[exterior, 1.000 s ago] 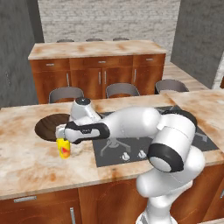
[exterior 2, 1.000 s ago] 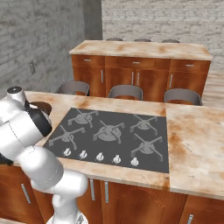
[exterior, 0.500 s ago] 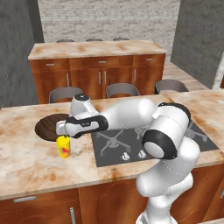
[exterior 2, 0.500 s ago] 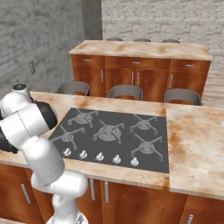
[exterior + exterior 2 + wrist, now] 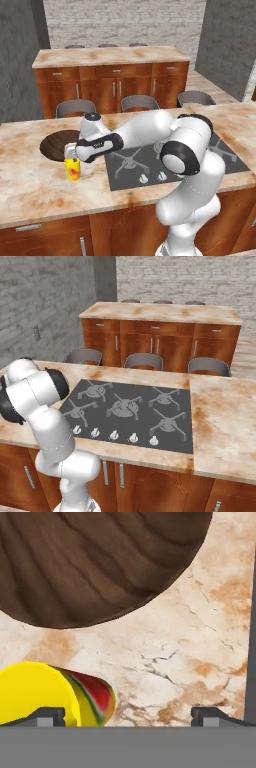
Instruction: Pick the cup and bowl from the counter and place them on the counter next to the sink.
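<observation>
We see the white arm's two-finger gripper (image 5: 71, 152) reached far out over the beige, rust-mottled stone counter (image 5: 35, 185), low above the small bright yellow cylindrical cup (image 5: 73, 168) with its red-orange mark. In the hand view the two dark fingertips (image 5: 47, 717) stand wide apart, the claw spread, with the cup (image 5: 50, 694) just at the left tip and bare counter (image 5: 165, 657) between the tips; nothing is pinched. The cup stands upright just beside the wide, shallow bowl of dark brown wood grain (image 5: 56, 145), which lies behind it on the same counter (image 5: 215, 421). To the right lies the flat grey five-burner cooktop (image 5: 150, 162), well seen from the right base view (image 5: 130, 411).
</observation>
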